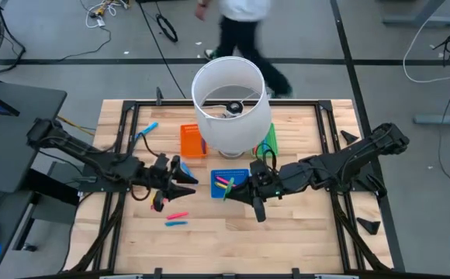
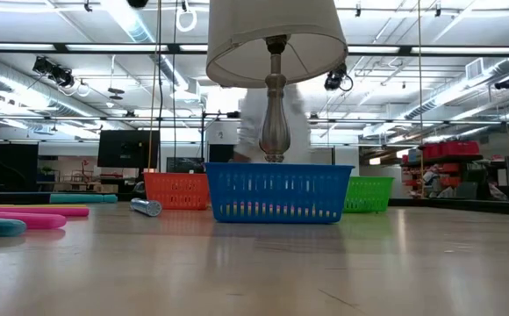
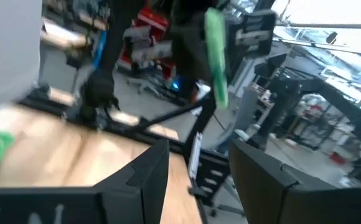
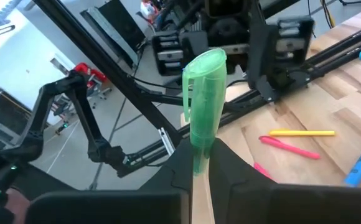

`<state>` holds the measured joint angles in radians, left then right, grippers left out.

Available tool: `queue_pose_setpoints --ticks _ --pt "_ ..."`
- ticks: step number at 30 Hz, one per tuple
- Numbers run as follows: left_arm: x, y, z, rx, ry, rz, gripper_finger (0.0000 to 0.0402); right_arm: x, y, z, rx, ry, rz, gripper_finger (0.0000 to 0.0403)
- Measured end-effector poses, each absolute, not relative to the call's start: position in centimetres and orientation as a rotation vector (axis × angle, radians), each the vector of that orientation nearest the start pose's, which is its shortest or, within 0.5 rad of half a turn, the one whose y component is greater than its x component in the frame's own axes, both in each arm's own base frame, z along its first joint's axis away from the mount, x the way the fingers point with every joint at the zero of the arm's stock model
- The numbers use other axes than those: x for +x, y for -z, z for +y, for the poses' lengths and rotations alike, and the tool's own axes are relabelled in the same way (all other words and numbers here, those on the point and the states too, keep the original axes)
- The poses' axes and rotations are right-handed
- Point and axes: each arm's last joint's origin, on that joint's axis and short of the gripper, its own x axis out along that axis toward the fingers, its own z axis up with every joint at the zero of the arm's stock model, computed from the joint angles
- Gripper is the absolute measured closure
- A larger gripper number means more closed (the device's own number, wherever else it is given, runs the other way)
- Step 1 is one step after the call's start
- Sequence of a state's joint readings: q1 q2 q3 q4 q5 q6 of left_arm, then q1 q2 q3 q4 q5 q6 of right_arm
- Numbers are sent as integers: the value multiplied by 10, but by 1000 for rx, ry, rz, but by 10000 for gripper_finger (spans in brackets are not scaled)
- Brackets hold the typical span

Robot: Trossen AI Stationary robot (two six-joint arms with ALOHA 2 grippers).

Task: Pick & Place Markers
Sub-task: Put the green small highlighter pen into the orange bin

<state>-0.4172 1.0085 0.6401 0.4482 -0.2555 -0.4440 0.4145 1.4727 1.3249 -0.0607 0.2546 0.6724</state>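
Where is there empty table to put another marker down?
The bare wooden tabletop along the near edge, in front of the right gripper, is free. The middle is crowded: white lampshade, orange tray, blue tray, green tray, and loose pink marker near the left gripper.

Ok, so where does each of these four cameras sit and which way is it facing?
High: above the table, looking straight down; both arms, left claw and right claw show.
Low: at tabletop height, looking level at the blue tray and lamp; no arm shows.
Left wrist: on the left arm, looking past its open claw toward the green marker.
Right wrist: on the right arm, its claw shut on that marker.
Shared: both wrist views see the green marker; high and low both see tray and lamp.
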Motion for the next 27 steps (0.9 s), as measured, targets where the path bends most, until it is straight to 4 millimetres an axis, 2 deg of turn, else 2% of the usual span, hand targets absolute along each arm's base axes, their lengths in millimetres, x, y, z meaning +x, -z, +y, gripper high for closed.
queue_pose_setpoints --ticks 5,8,13,22,27 --pt "219 -321 -98 -360 137 17 228 314 -371 127 601 -77 242 383" --pt "229 -326 -106 -324 99 88 228 315 -372 127 604 -78 234 383" --pt "249 -338 -117 -323 97 91 228 314 -371 127 605 -77 240 383" --pt "284 -343 -133 -340 72 106 228 314 -371 128 599 -80 250 383" --pt "295 -347 -138 -350 67 97 228 313 -370 130 594 -89 262 383"
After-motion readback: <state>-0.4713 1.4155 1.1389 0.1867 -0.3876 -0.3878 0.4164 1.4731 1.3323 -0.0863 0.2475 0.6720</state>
